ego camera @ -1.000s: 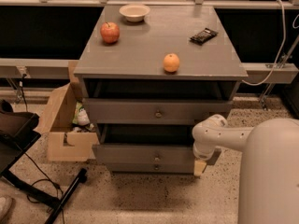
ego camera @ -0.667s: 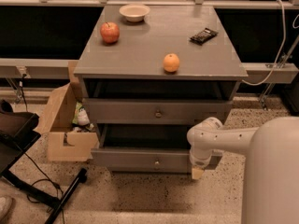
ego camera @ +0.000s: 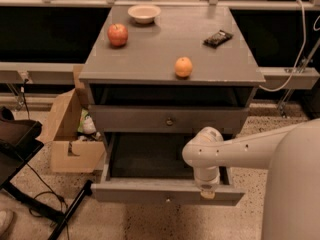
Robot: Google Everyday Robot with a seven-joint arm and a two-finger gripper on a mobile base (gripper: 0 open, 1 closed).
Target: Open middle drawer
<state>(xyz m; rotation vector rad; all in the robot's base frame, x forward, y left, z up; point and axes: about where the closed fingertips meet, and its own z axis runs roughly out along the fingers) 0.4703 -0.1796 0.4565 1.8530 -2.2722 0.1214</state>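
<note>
Seemingly the pull is nearly done: the wide grey middle drawer [ego camera: 135,193] stands well out at lower centre, the hand [ego camera: 207,193] at its front edge, grip impossible to tell. Next: ease the hand clear.

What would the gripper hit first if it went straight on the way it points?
The gripper points down over the front panel of the open middle drawer, right of its knob. It would meet that panel's top edge first; it may be touching it now, depth is unclear.

Matt middle drawer [ego camera: 145,192], metal knob [ego camera: 167,200]; pincer [ego camera: 207,194] @ front.
</note>
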